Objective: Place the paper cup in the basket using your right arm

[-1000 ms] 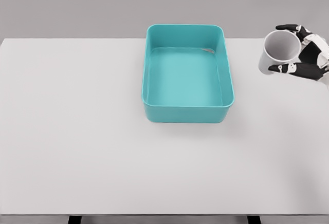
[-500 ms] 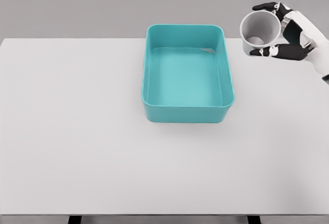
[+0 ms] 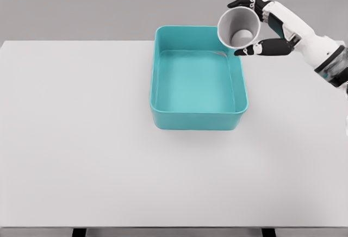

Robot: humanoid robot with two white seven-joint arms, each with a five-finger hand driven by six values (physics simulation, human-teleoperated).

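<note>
A white paper cup (image 3: 238, 27) hangs in the air, tipped so its open mouth faces me and to the left. My right hand (image 3: 255, 25) is shut on it, black fingers above and thumb below. The cup is over the back right corner of the teal basket (image 3: 163, 76), which stands at the middle back of the white table. The basket holds nothing that I can see. My left arm does not show.
The white table (image 3: 81, 150) stretches wide to the left, right and front of the basket. Its front edge runs along the bottom of the picture, and a plain grey wall stands behind.
My right hand has carried the cup up and to the left, from beside the table's right edge to above the basket's back right corner, tilting it further over.
</note>
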